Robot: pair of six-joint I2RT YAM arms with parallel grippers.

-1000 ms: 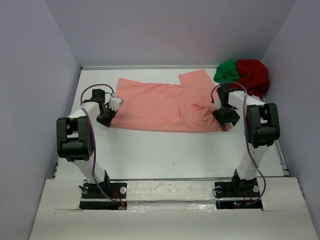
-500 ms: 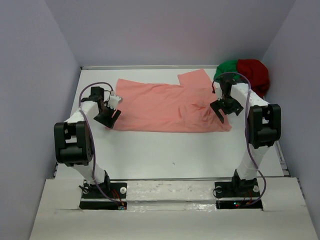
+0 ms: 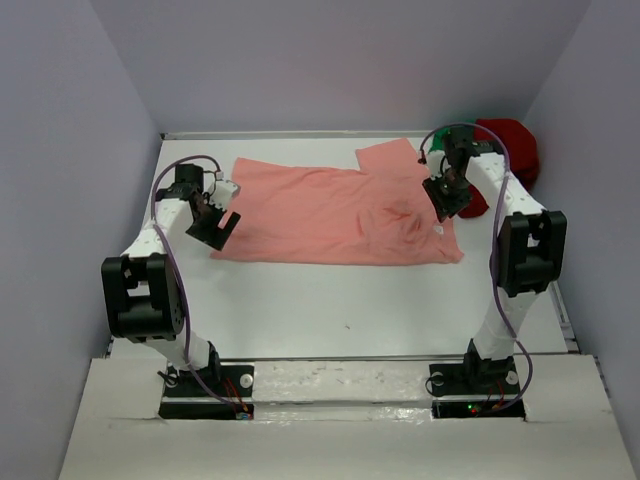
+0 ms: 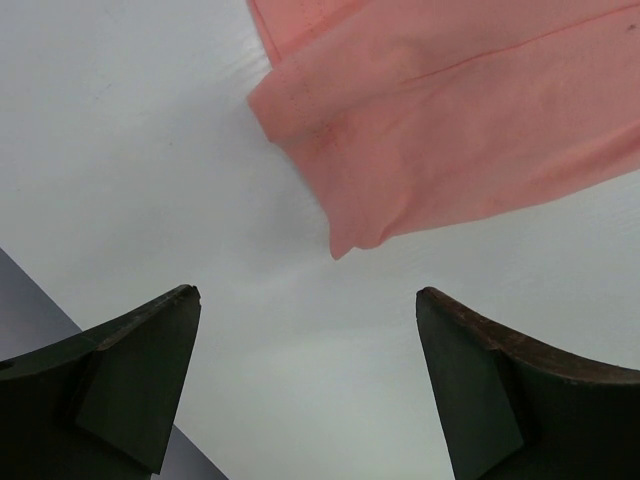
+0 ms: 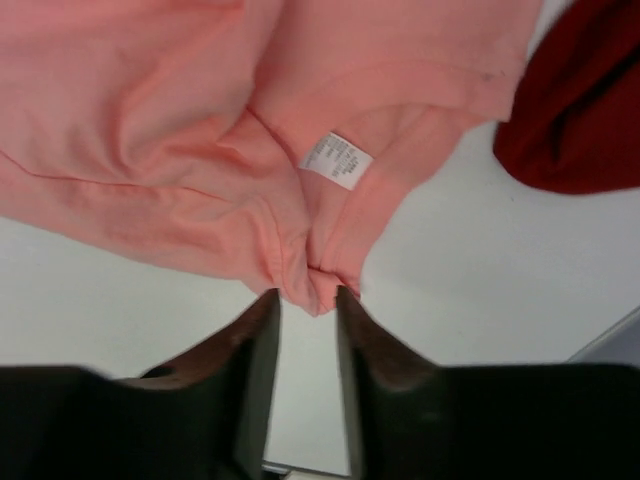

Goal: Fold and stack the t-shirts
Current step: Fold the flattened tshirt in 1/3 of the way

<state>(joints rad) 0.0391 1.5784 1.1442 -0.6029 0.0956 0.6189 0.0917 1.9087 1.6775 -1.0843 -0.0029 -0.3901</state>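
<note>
The salmon-pink t-shirt (image 3: 340, 215) lies spread across the middle of the table, its white neck tag (image 5: 336, 159) showing. My left gripper (image 3: 220, 230) hangs open just off the shirt's left edge; in the left wrist view the gripper (image 4: 308, 290) holds nothing and the shirt's corner (image 4: 450, 120) lies beyond it. My right gripper (image 3: 447, 195) is raised over the shirt's right end. Its jaws (image 5: 307, 292) stand narrowly apart, with a bunched fold of the shirt showing at their tips. The dark red t-shirt (image 3: 510, 145) is heaped at the back right. The green one (image 3: 434, 160) is mostly hidden behind my right arm.
Pale lavender walls enclose the table on the left, back and right. The dark red heap (image 5: 580, 110) sits close to the right wall, just beyond the pink shirt's collar. Bare table (image 3: 340, 300) lies between the shirt and the arm bases.
My left gripper opened, let go of the shirt's left edge and rose. My right gripper lifted and moved toward the back; its jaws widened, then narrowed again.
</note>
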